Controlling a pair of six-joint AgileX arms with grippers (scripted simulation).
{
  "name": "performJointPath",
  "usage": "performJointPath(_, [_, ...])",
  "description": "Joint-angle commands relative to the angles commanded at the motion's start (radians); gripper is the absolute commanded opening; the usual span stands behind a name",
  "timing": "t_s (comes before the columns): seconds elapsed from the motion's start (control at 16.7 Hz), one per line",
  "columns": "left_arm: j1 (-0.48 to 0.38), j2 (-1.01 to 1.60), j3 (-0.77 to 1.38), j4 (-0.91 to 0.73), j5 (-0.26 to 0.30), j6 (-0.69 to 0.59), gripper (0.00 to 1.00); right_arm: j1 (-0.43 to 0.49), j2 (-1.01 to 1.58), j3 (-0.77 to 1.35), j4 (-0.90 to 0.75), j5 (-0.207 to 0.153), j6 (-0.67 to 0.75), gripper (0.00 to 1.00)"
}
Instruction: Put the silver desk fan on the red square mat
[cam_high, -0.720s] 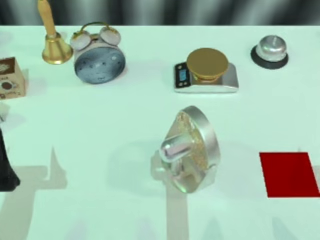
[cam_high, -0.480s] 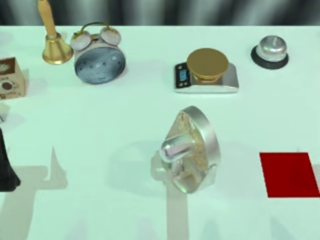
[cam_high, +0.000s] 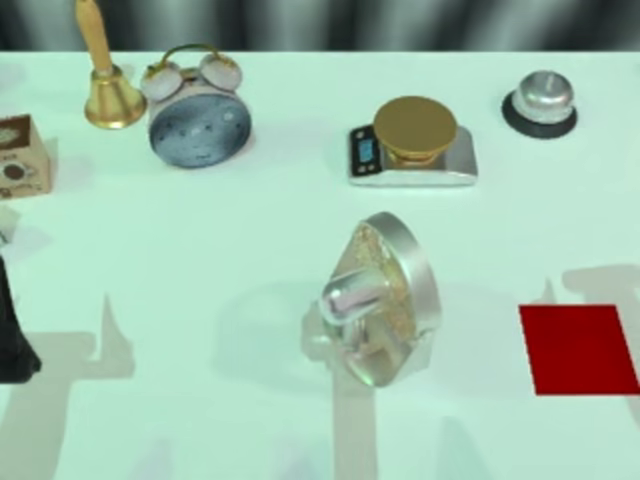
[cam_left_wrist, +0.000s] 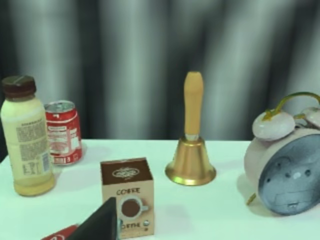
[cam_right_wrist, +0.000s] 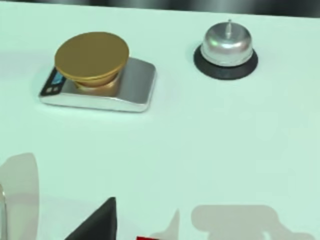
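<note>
The silver desk fan (cam_high: 378, 298) stands in the middle of the table, its chrome ring and gold mesh face turned toward the right and its stubby motor housing toward the left. The red square mat (cam_high: 578, 348) lies flat at the table's right edge, well apart from the fan; the right wrist view shows only a sliver of the mat (cam_right_wrist: 148, 238). My left gripper (cam_high: 12, 345) is parked at the left edge, far from the fan. My right gripper (cam_right_wrist: 97, 226) shows only as a dark tip in its wrist view, near the mat's corner, and is outside the top view.
Along the back stand a brass hand bell (cam_high: 108, 92), an alarm clock (cam_high: 198, 118), a silver scale with a gold plate (cam_high: 413, 142) and a dome bell on a black base (cam_high: 540, 102). A coffee box (cam_high: 22, 158) sits at far left, with a bottle (cam_left_wrist: 26, 145) and can (cam_left_wrist: 63, 132) nearby.
A broad arm shadow has appeared on the table at the far right, just beyond the red mat. The fan, the mat and the left arm have not moved.
</note>
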Motion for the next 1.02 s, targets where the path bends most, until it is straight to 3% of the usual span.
performJointPath(0.66, [0.0,0.0,0.0,0.0,0.0,0.0,1.0,0.343,1.165,1.124,-0.755,-0.001,0.125,1.0])
performJointPath(1.02, [0.0,0.0,0.0,0.0,0.0,0.0,1.0,0.464,1.559,1.513,-1.019,-0.002,0.165,1.0])
